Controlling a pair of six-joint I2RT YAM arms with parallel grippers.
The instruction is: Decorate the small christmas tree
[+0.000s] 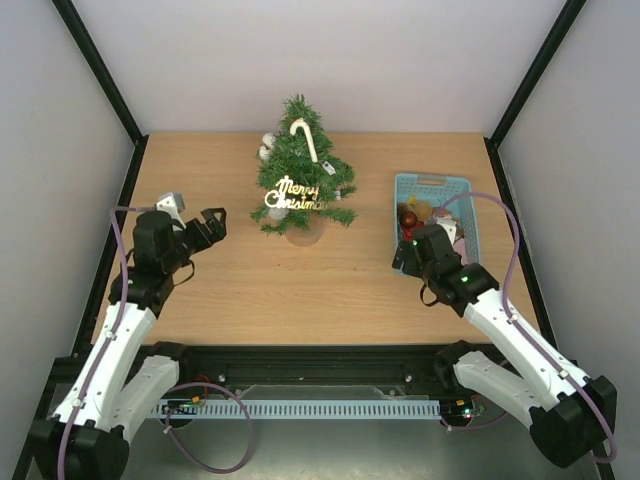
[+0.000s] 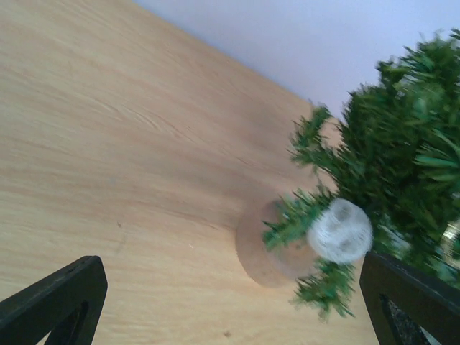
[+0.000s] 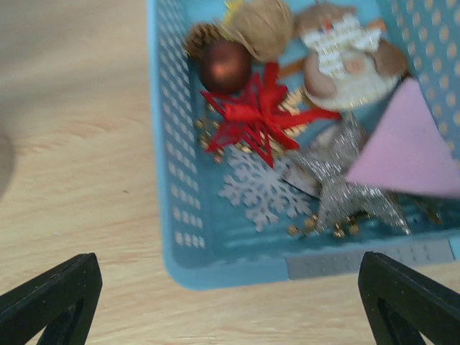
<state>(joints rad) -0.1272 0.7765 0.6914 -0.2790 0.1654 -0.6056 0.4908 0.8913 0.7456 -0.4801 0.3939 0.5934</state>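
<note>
Left gripper (image 1: 212, 228) gapes near small christmas tree (image 1: 300, 170), right gripper (image 3: 230, 302) gapes by basket (image 3: 167, 144).

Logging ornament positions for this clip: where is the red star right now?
In the right wrist view the red star lies inside the light-blue basket, between the brown ball and the white snowflake, near the wall on the view's left.

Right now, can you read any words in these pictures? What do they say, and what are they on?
"Merry Christmas": curly gold letters, on the gold sign hanging on the front of the small christmas tree.
Nothing else can be read: the white lettering on an ornament in the light-blue basket is too unclear, and the left wrist view shows no writing.
</note>
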